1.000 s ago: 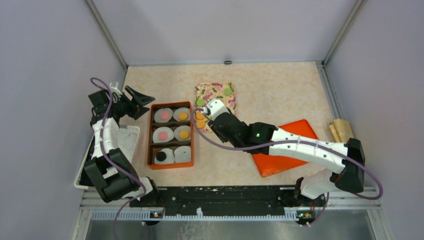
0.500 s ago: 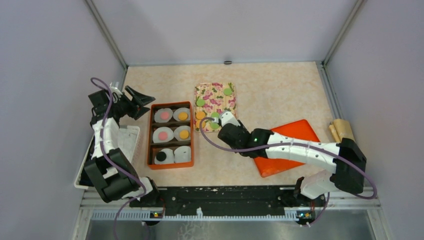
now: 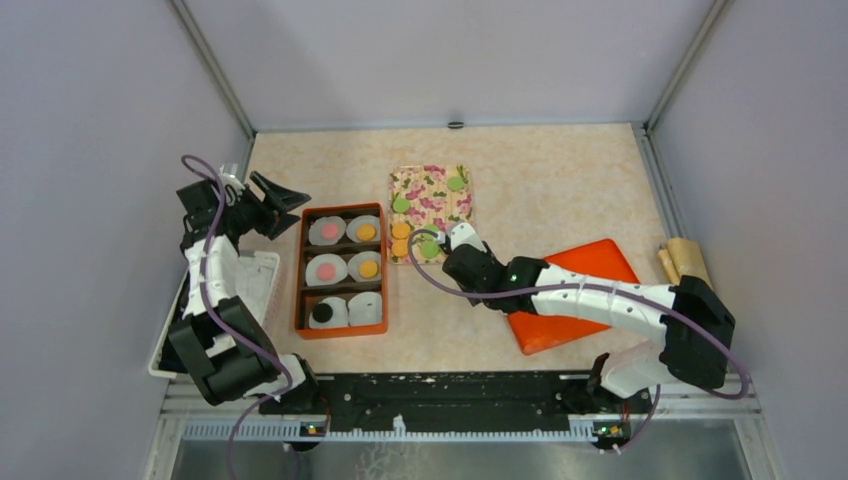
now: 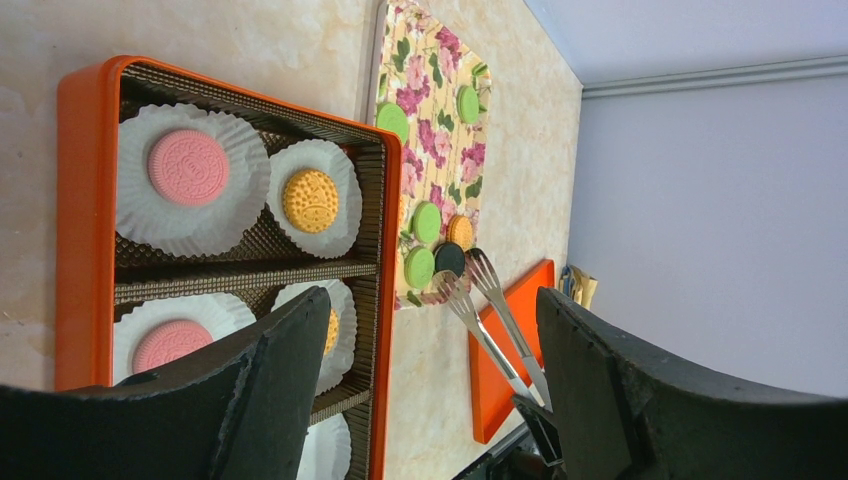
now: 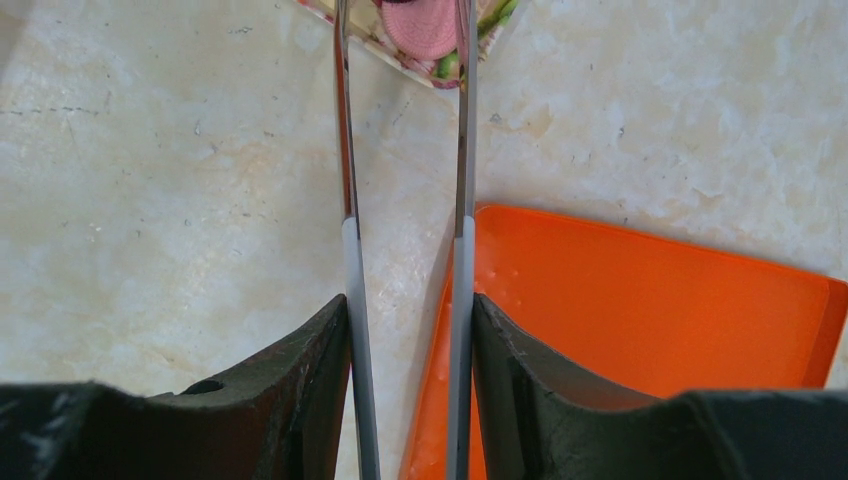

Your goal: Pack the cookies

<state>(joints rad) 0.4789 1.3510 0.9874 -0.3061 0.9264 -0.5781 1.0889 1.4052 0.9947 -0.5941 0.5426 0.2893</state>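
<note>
Metal tongs [image 5: 351, 250] in right gripper [image 5: 410, 312], tips apparently flanking pink cookie [image 5: 421, 26].

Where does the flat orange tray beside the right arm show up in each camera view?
Top external: flat orange tray right of centre, partly under the right arm.
Left wrist: tray at lower middle, crossed by the tongs.
Right wrist: tray fills the lower right, right of the tongs.
Shared landmark: floral mat, in all three views.
</note>
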